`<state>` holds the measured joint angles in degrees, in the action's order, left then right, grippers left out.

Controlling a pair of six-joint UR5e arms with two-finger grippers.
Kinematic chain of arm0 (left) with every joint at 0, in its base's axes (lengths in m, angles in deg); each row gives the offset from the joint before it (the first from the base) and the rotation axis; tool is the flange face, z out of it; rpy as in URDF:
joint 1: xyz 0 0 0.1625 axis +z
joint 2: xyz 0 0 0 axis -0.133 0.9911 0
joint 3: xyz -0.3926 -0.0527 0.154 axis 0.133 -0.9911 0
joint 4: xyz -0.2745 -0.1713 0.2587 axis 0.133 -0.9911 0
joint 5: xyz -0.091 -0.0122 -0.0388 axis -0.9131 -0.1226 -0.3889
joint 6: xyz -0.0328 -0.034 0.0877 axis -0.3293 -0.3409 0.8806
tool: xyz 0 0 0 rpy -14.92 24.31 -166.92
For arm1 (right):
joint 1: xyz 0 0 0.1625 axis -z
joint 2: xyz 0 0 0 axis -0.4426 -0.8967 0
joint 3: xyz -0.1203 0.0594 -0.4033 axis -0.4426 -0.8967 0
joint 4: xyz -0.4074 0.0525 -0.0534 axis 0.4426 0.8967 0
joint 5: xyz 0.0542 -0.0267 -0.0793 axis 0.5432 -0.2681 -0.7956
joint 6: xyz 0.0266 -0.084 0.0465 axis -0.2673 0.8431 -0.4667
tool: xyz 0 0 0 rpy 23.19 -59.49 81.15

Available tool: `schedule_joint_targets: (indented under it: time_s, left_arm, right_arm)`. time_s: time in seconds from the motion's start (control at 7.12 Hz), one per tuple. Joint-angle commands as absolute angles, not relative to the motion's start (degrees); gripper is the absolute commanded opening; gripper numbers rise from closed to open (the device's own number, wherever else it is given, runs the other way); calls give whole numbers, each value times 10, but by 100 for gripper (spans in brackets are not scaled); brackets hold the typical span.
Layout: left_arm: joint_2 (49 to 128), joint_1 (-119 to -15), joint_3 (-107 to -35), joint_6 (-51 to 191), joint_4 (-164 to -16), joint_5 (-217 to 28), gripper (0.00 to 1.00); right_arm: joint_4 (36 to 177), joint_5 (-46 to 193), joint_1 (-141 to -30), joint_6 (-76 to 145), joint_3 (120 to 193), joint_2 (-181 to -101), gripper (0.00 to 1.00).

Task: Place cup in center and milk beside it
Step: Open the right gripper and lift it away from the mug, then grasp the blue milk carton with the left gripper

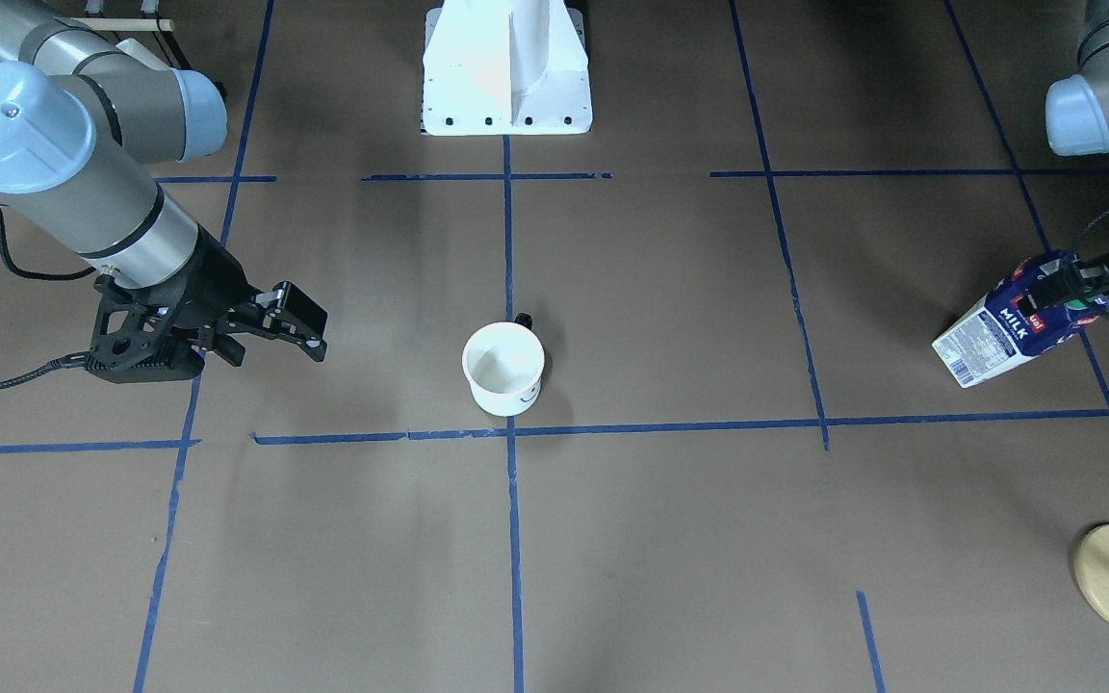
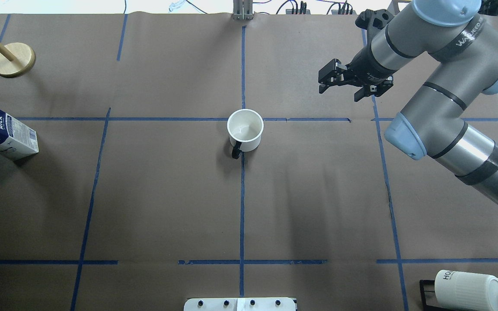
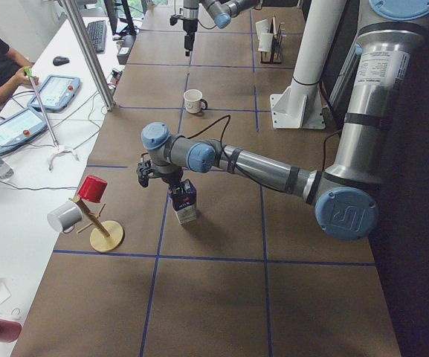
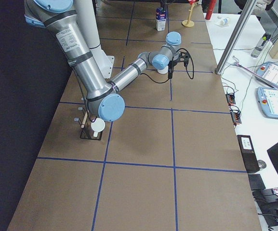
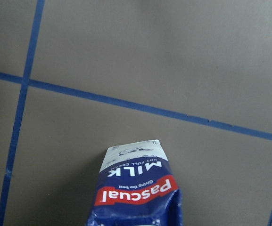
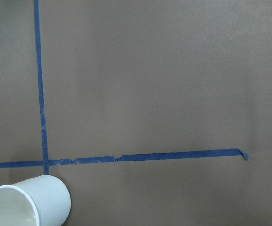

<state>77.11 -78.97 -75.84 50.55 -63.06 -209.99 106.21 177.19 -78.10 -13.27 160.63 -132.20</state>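
Observation:
The white cup (image 1: 503,368) stands upright at the middle of the brown surface, just on the robot's side of the blue tape crossing (image 1: 511,431); it also shows in the overhead view (image 2: 245,129) with its black handle toward the robot. The milk carton (image 1: 1007,332) is at the table's far left end (image 2: 2,134). My left gripper (image 1: 1074,287) is open around the carton's top; I cannot tell whether the carton's base touches the table. My right gripper (image 1: 270,337) is open and empty, hanging above the table to the right of the cup (image 2: 342,86).
A wooden stand base (image 2: 13,59) with a peg sits beyond the milk at the far left. Two ribbed white mugs on a black rack (image 2: 465,290) are at the near right corner. The robot's white pedestal (image 1: 506,67) stands at the near middle edge.

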Motion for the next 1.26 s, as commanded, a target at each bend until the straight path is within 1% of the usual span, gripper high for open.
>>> schedule_joint_targets:
  time_s: [0.0,0.14,0.28,0.42,0.56,0.7,0.84,0.98,1.12]
  left_arm:
    - [771,-783,-747,505,-641,-2099,13]
    - [775,-784,-758,505,-642,-2090,0]
    - [781,-784,-808,499,-631,-2063,0]
    - [816,-784,-856,498,-592,-2066,0]
    - [898,-774,-870,498,-541,-2066,0]
    - [949,-721,-871,497,-514,-2062,0]
    - [982,-672,-860,496,-510,-2061,0]
    - [1025,-650,-841,468,-510,-2044,0]
    - [1078,-618,-793,433,-511,-2026,0]
  right_arm:
    - [1062,1770,-778,-134,1607,-1323,100]
    - [1062,1769,-774,-134,1606,-1324,100]
    - [1062,1769,-774,-134,1606,-1324,100]
    - [1062,1772,-776,-133,1610,-1323,100]
    - [1062,1774,-777,-133,1616,-1326,100]
    - [1062,1775,-778,-133,1619,-1327,100]
    - [1062,1775,-778,-133,1632,-1336,100]
    - [1062,1774,-778,-133,1634,-1339,100]
    - [1062,1769,-777,-133,1634,-1341,100]
